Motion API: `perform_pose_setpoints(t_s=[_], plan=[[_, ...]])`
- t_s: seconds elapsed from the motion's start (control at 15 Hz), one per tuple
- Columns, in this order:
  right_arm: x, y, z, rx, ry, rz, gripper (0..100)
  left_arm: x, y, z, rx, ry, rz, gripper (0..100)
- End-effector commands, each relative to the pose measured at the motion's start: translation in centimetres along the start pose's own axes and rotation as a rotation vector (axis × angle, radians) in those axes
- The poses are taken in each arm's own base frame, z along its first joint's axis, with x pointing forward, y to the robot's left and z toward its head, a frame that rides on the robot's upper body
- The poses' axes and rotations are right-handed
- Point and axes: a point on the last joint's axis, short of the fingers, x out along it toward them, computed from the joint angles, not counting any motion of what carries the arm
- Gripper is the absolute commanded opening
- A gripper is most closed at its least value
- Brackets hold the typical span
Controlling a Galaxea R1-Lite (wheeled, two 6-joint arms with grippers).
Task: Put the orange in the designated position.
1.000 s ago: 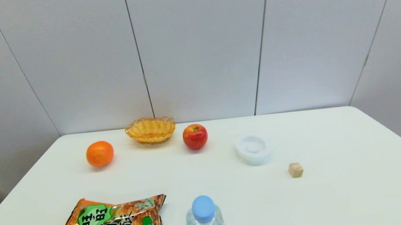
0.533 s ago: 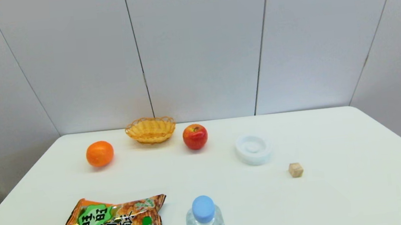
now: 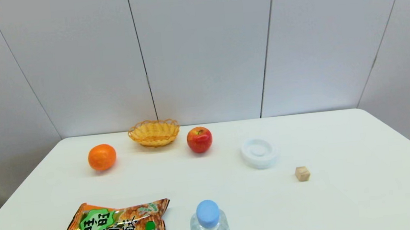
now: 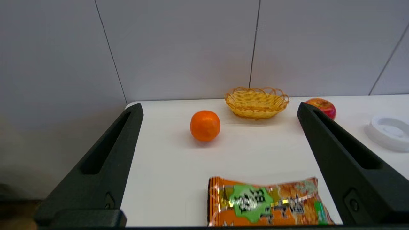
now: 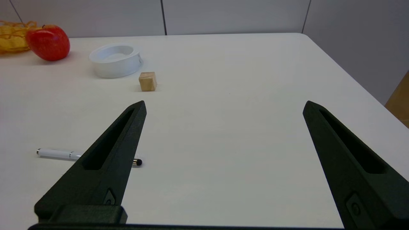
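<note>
The orange [image 3: 102, 157] [image 4: 205, 125] rests on the white table at the far left, left of the yellow wicker basket [image 3: 154, 132]. No arm shows in the head view. My left gripper [image 4: 219, 110] is open and empty, well short of the orange, with the snack bag between them. Over bare tabletop on the right side, my right gripper [image 5: 224, 107] is open and empty as well. The designated position has no mark, so I cannot pick it out on the white table [image 3: 347, 191].
A red apple [image 3: 199, 139] sits right of the basket, then a round white dish [image 3: 258, 152] and a small wooden cube [image 3: 302, 173]. An orange snack bag [image 3: 114, 229] and a blue-capped bottle [image 3: 209, 225] lie near the front edge. A white pen [image 5: 60, 154] lies by the right gripper.
</note>
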Motion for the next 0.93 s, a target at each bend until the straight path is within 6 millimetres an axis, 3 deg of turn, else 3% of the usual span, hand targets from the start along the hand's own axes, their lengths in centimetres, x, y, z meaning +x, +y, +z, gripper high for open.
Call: perform_pose_setpoints(t_s=[0.07,0.27,0.47,0.93], plan=[[0.0,0.0,0.0,0.0,0.002,0.0,100,14.2,1.0,5.4,0.014,0.188,0.1,100],[0.0,0.0,0.0,0.0,0.002,0.0,100,20.8,1.3,6.2,0.008,0.281,0.103,100],[0.0,0.0,0.0,0.0,0.0,0.0,100,26.0,1.9,4.4,0.013,0.411,0.111,100],[0.0,0.0,0.0,0.0,0.0,0.0,100,32.5,2.0,-0.7,0.019,0.706,0.086,100]])
